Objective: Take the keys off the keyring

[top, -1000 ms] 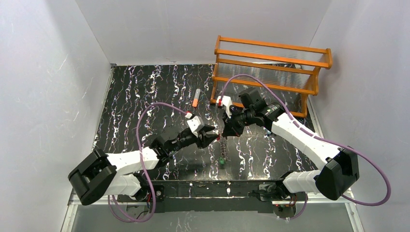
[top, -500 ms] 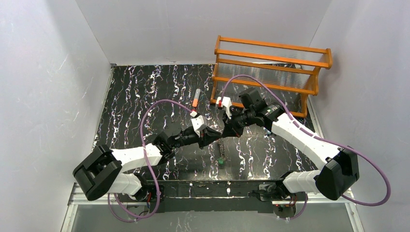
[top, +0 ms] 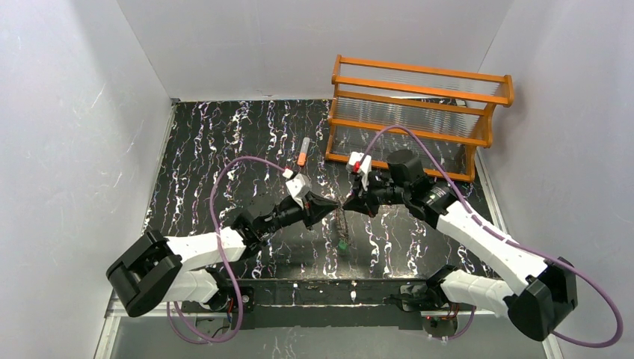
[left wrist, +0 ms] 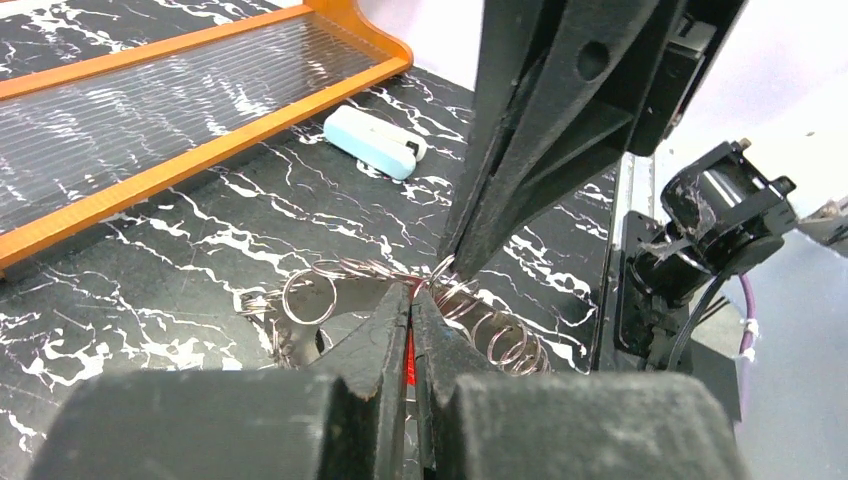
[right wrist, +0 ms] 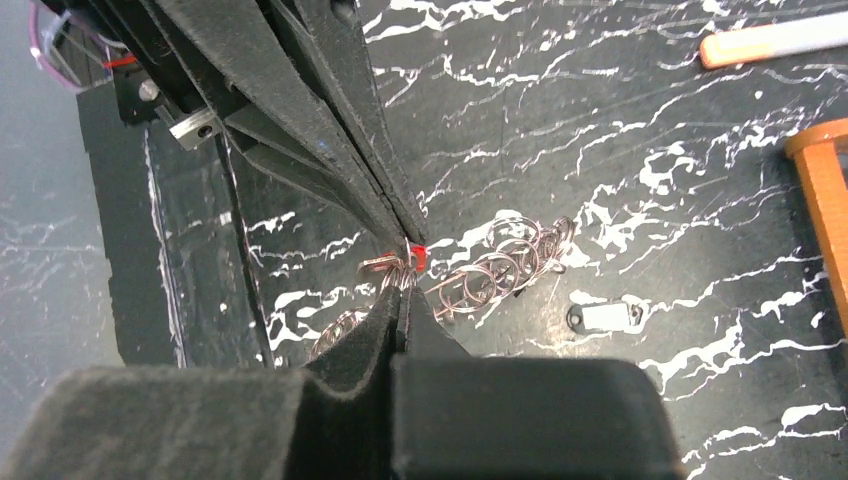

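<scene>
silver wire loops, linked in a loose chain, make up the keyring (left wrist: 500, 340), which sits between the two tool tips over the middle of the table. the left wrist view shows the left gripper (left wrist: 411, 298) clenched, with a sliver of the tiny red key (left wrist: 408, 355) pinched between its black fingers. in the same view the other arm's fingers come down from above onto the rings just beside it. the right wrist view shows the right gripper (right wrist: 399, 290) closed tight on one wire loop, tip to tip with the left one.

only the right wrist view shows the small dark-and-white key (right wrist: 605, 317), lying flat on the table near the rings. only the left wrist view shows the pale white-blue clip (left wrist: 372, 142), which rests beside the foot of the orange wooden rack (left wrist: 200, 150). the overhead view alone shows the small green key (top: 342, 245) at the low end of the chain, toward the near edge. it also shows the orange-and-grey tube (top: 303, 152) lying well apart, farther back.

a second ago the left jaws stood apart short of the rings; now they are pressed together on the red piece. the right arm has swung its elbow outward to the right, and its wrist sits a little farther right. the green key has not shifted.

the black tabletop with white marble veining (top: 224, 149) is boxed in by plain white walls (top: 75, 112) on three sides, and the rack stands in the far right corner.
</scene>
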`<state>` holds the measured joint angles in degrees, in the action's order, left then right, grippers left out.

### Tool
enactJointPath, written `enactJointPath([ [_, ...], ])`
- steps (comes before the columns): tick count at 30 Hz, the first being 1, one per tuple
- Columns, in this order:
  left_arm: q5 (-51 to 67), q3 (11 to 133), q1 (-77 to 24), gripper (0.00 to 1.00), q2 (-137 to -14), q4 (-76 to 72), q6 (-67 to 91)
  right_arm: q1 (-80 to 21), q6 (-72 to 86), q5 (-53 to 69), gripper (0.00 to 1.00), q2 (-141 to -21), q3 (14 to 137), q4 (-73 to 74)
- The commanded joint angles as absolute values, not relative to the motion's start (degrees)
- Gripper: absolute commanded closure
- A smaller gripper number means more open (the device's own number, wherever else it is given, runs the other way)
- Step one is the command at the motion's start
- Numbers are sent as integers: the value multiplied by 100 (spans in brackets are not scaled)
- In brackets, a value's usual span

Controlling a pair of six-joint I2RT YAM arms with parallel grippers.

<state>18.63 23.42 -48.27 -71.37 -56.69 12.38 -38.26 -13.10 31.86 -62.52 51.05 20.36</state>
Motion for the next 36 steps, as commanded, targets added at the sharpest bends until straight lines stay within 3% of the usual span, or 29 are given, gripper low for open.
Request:
enactJointPath([
  [1, 1186, 2125, -4747, 100, -6946, -5550, 1613, -3720, -700, 3210, 99, -5712, 4703, 623],
  [8, 2014, 2206, -4761, 100, -7440, -6016, 2525, -3722, 95, 3470, 99, -5365, 3754, -1673],
  [17, 1638, 1976, -4770, 97, -7331, -6154, 3254, -3729, 727, 3532, 99, -5314, 3052, -3586],
  [28, 1868, 1948, -5153, 70, -7783, -7764, 3707, -3747, 1349, 3630, 99, -5820, 2529, -5439],
  [36, 958, 1447, -5132, 52, -6482, -6626, 2242, -3724, 1204, 3420, 99, -5341, 2320, -4922],
])
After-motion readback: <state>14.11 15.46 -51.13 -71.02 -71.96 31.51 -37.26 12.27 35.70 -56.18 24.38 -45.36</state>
